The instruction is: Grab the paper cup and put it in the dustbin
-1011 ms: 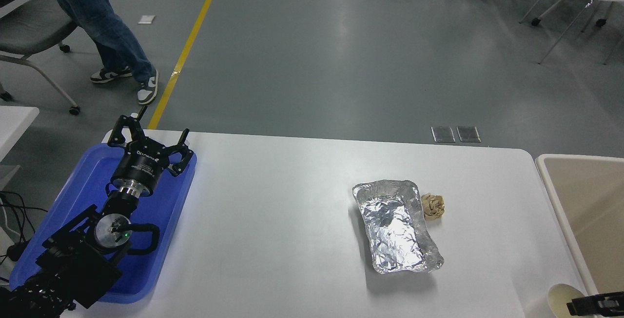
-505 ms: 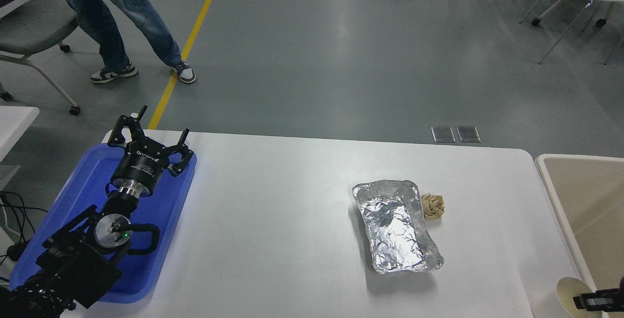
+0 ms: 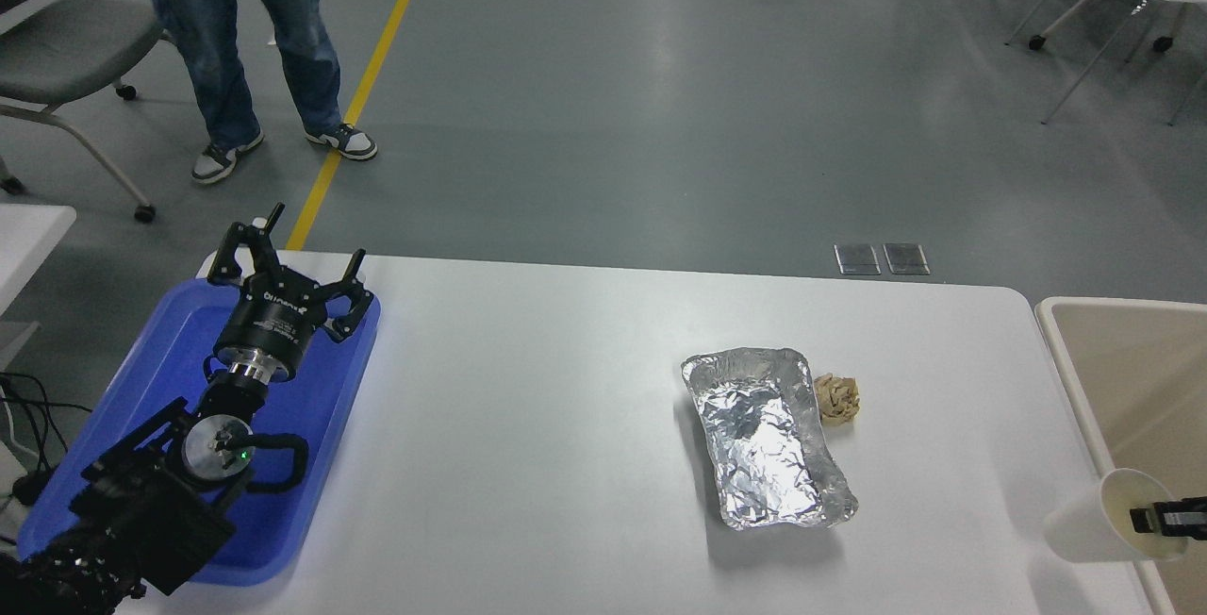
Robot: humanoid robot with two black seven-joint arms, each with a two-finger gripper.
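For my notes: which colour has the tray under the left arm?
Blue tray, head view.

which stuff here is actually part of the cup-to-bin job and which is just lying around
Part of the job:
- paper cup, held up in the air at the table's right edge
- dustbin, just right of the table
- right pincer, at the cup's rim

Just lying about:
- foil tray
- brown paper ball beside it
- blue tray under the parked left pincer
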